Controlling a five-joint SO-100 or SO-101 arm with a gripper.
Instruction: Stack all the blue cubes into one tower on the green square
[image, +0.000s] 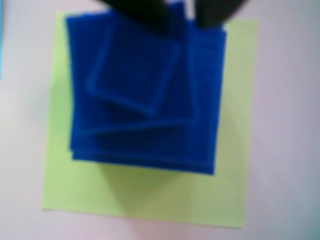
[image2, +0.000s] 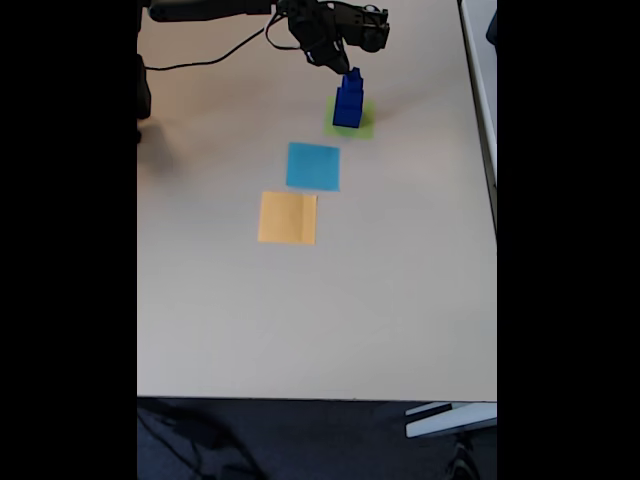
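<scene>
The tool (image2: 349, 68) hovers at the tower (image2: 349, 100) top, grip unclear; blue cubes (image: 145, 95) sit largest-lowest for stability on the green square (image: 150, 195).

Wrist view: slightly soft; edges of tower (image: 145, 100) clear, cube outlines easily separable. Even bright light, colours saturated, faint shadow on green square (image: 150, 195) just below tower. Dark blurred gripper (image: 187, 15) parts at top edge.

Fixed view: sharper but low detail, small objects grainy. Table (image2: 400, 300) evenly lit, pale, mild washout. Soft shadow at left table edge. Black bars both sides of picture.
</scene>
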